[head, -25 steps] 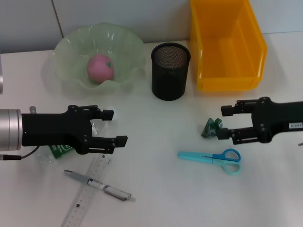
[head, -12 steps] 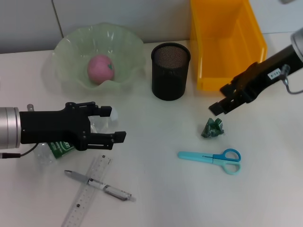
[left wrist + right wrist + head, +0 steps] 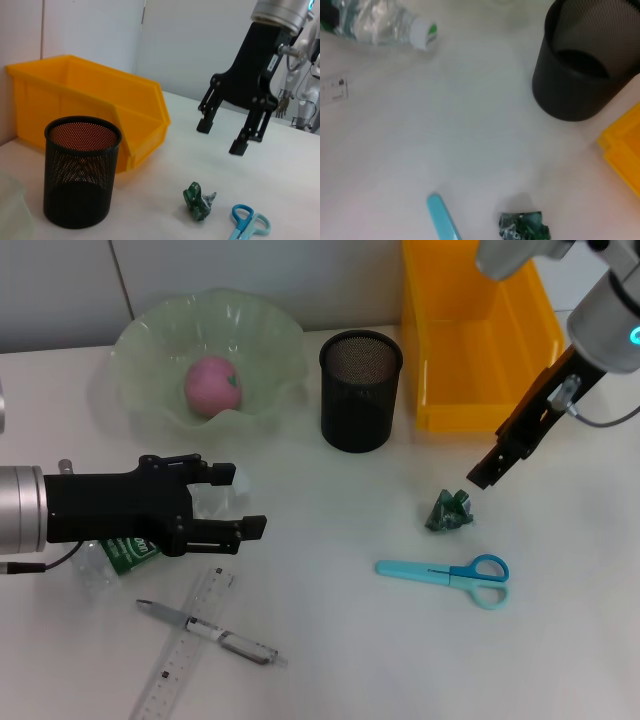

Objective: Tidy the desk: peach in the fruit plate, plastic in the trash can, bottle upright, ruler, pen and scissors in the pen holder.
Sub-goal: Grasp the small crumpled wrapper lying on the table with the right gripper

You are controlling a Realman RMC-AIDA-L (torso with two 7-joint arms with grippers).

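Green crumpled plastic (image 3: 447,511) lying mid-desk, just in front of the trash can (image 3: 478,335): best lowering the spread right gripper (image 3: 220,135) straight down, straddling before pinching.

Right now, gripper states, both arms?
Left gripper: open, holding nothing, above the lying bottle.
Right gripper: open, empty, above the plastic.

My count of the desk: nine things, one of each, plus two grippers.

I see one peach (image 3: 211,384), one fruit plate (image 3: 140,350), one pen holder (image 3: 360,390), one trash can (image 3: 478,335), one plastic wad (image 3: 448,511), one scissors (image 3: 446,575), one bottle (image 3: 125,550), one ruler (image 3: 185,645), one pen (image 3: 208,632), one left gripper (image 3: 238,503), one right gripper (image 3: 485,475).
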